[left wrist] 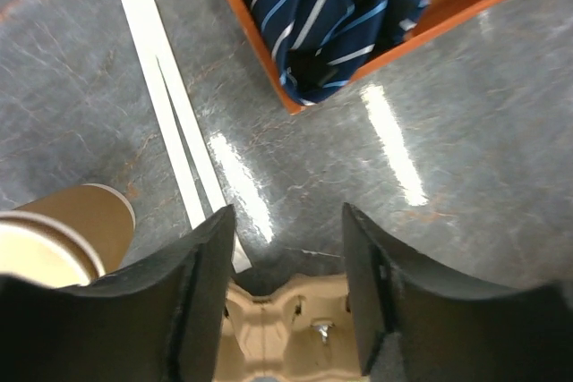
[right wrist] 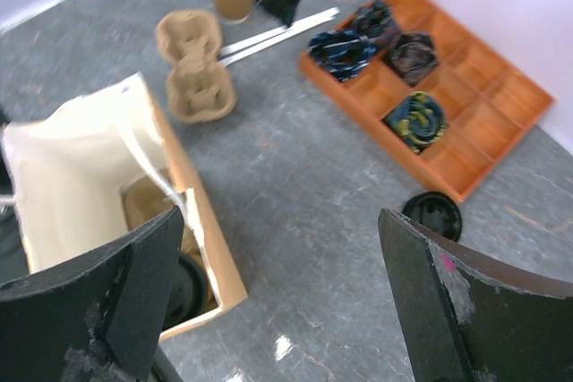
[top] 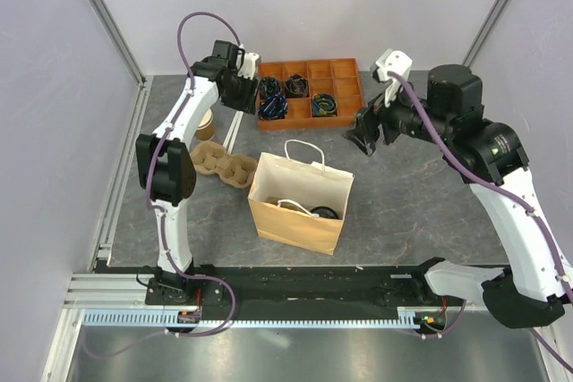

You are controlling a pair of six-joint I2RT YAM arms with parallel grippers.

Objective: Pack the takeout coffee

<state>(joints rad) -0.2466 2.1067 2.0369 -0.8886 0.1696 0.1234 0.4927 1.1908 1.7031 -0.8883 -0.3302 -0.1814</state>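
The takeout coffee shows only as a black lid (top: 327,213) inside the open brown paper bag (top: 269,212) at the table's middle. In the right wrist view the lid (right wrist: 183,288) sits low in the bag (right wrist: 210,257), partly behind my finger. My right gripper (top: 363,139) hangs open and empty above the table, right of the bag; its jaws (right wrist: 279,225) stand wide apart. My left gripper (top: 243,94) is open and empty at the back, over the table between the orange tray and the pulp cup carrier (left wrist: 286,328).
A lidless tan cup (top: 205,124) stands at the back left, beside the pulp carrier (top: 224,165). An orange divided tray (top: 345,73) with rolled items lies at the back. A loose black lid (right wrist: 432,215) lies in front of it. White strips (left wrist: 170,131) lie near the cup.
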